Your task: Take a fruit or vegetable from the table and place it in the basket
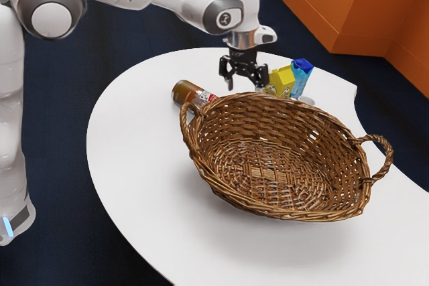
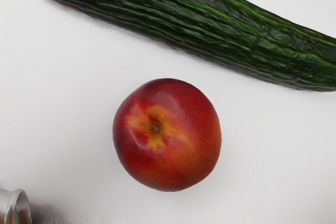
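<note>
Behind the basket in the exterior view, the gripper (image 1: 245,81) hangs above the table's far part, its two fingers spread apart with nothing between them. The wicker basket (image 1: 268,213) stands upright, and nothing lies inside it. From above, the wrist view has a red and orange nectarine (image 2: 167,135) on the white table below my hand. A long dark green cucumber (image 2: 199,22) lies beside the nectarine, with a gap between them. The basket's rim and wall hide part of the table near the gripper in the exterior view.
An amber bottle (image 1: 189,93) lies on its side by the basket's left handle in the exterior view. A yellow carton (image 1: 280,81) and a blue carton (image 1: 301,77) stand just to the gripper's right there. A metallic rim (image 2: 16,207) sits near the nectarine.
</note>
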You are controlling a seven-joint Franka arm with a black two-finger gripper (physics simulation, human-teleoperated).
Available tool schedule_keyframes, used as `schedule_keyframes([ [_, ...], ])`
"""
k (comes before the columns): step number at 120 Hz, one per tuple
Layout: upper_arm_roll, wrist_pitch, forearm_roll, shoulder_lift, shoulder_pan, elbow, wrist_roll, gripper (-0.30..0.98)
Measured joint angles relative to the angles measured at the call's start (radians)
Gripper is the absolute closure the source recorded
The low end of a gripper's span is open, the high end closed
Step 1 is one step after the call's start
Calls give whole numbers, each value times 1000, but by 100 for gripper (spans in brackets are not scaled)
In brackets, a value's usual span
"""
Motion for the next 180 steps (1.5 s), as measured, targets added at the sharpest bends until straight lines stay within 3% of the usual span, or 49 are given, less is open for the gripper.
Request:
schedule_keyframes([
  [180, -6, 71, -28, 150, 14, 37, -65, 0],
])
